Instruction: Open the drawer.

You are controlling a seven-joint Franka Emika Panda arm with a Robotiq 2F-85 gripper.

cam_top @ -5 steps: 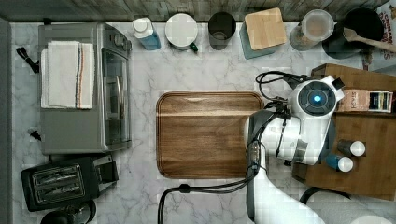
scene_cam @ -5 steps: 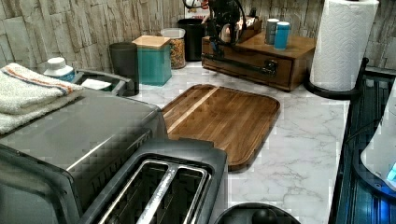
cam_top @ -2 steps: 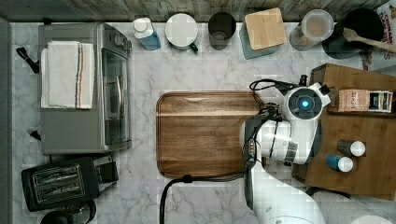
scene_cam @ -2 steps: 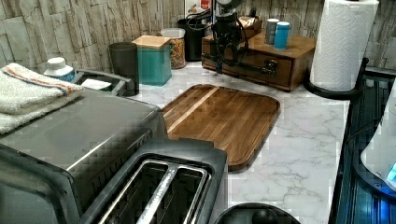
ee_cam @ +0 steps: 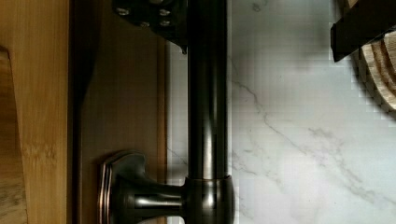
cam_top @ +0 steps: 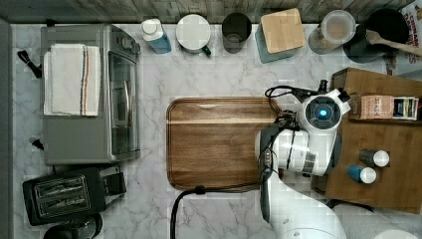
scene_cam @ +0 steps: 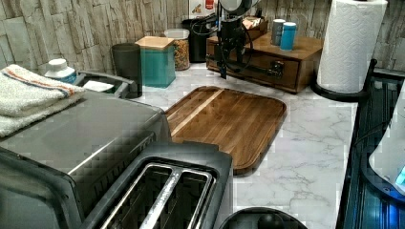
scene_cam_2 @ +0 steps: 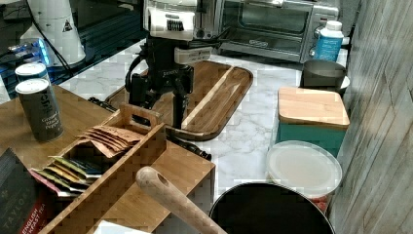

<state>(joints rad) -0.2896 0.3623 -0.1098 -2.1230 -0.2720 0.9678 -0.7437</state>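
the claw hangs pointing down at the front of the drawer, over the end of its long black bar handle that lies farther from the paper towel roll; the wrist view looks straight down on the bar with a dark finger on the counter side and another dark part on the drawer side, so the claw seems to stand wide astride the bar, not yet pinched on it; that placing suits a pull away from the cabinet, toward the cutting board; the drawer looks shut, its face flush under the wooden cabinet top; the marble counter between the drawer and the cutting board is narrow, and the board's near edge is what the drawer front would likely meet first; on the cabinet top, beyond the drawer front, stand two tins and a tea-bag box; farther from the drawer, along the wall, a teal canister with a wooden lid, a dark cup and the toaster oven
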